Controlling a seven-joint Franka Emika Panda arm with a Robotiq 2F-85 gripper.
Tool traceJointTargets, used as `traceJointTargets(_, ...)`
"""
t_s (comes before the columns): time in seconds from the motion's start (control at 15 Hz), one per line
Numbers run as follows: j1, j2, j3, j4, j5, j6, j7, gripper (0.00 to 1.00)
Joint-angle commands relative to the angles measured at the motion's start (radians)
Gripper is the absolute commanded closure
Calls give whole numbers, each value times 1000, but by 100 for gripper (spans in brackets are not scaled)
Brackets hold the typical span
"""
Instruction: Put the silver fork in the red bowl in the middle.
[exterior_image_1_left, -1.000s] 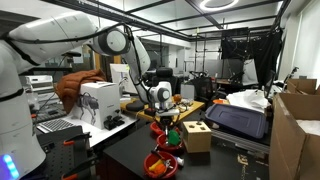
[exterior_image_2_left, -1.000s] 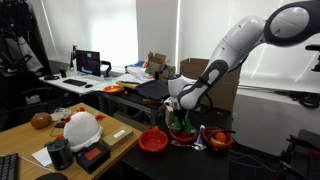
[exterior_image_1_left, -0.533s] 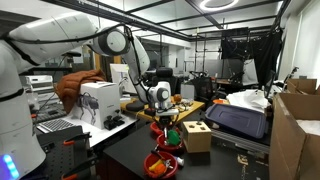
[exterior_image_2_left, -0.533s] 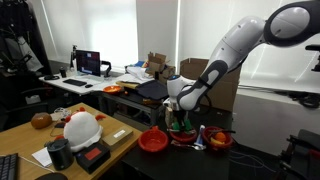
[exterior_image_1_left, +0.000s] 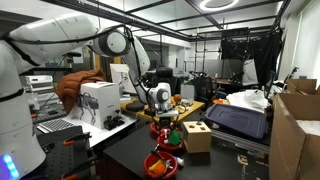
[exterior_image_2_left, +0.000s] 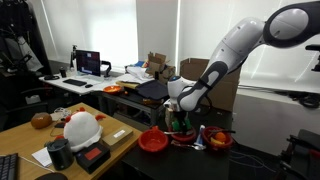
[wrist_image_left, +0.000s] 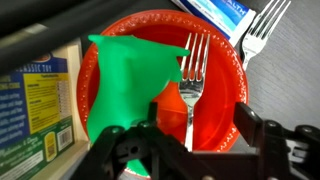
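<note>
wooden box (exterior_image_1_left: 197, 136) | white helmet (exterior_image_2_left: 80, 127) | cardboard carton (exterior_image_1_left: 297, 135) | lit monitor (exterior_image_2_left: 90, 63) | orange cloth (exterior_image_1_left: 78, 88) | green object (wrist_image_left: 130, 85)

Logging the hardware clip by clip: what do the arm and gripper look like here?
The arm is glossy white, with rounded links and dark joint rings. The gripper is black, its two fingers built of blocky linked segments. No markings are legible on either.
</note>
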Motion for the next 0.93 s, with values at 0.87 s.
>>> traceJointTargets(0.87, -9, -169, 77, -118, 131, -243, 28, 0)
